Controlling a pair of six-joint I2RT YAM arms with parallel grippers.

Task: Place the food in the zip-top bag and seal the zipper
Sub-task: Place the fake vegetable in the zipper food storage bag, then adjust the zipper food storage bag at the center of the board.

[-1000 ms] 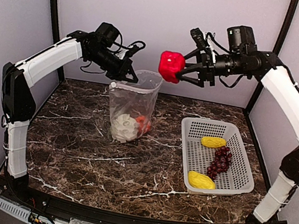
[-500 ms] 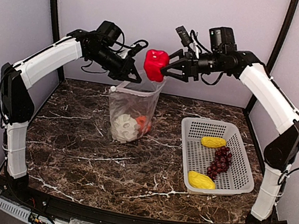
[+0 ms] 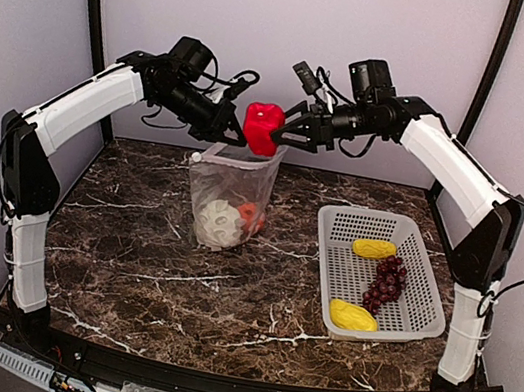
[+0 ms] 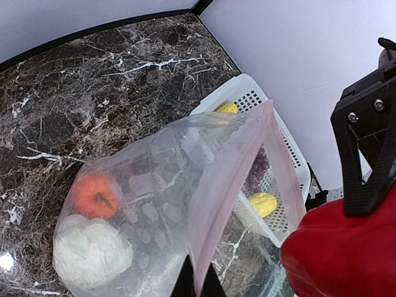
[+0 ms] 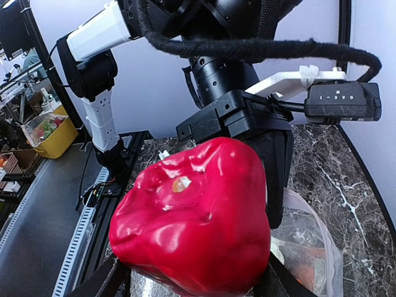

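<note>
Where the red pepper point(image 3: 262, 127) hangs: just above the open mouth of the zip-top bag point(image 3: 232, 191), a little toward the mouth's right side.
Way to go: straight down from the jaws into the bag (the mouth faces up).
Right gripper point(image 3: 277, 134): it reaches in from the right, almost flat. Its jaws are partly wide and squeeze the red pepper from both sides.
Left gripper point(image 3: 232, 136): its jaws are pinched tight on the bag's top edge at the zipper point(image 4: 244, 167). It holds the bag up while the bag's bottom rests on the table point(image 3: 128, 264).
Nearer arm: the right one, since it has the pepper.
In the bag: the cauliflower point(image 3: 217, 222) and the pumpkin point(image 3: 248, 216), down low.
Not in yet: two yellow pieces point(image 3: 374, 247) and the grape bunch point(image 3: 386, 282), in the white basket point(image 3: 429, 286), well apart to the right.
Zipper: not sealed.
</note>
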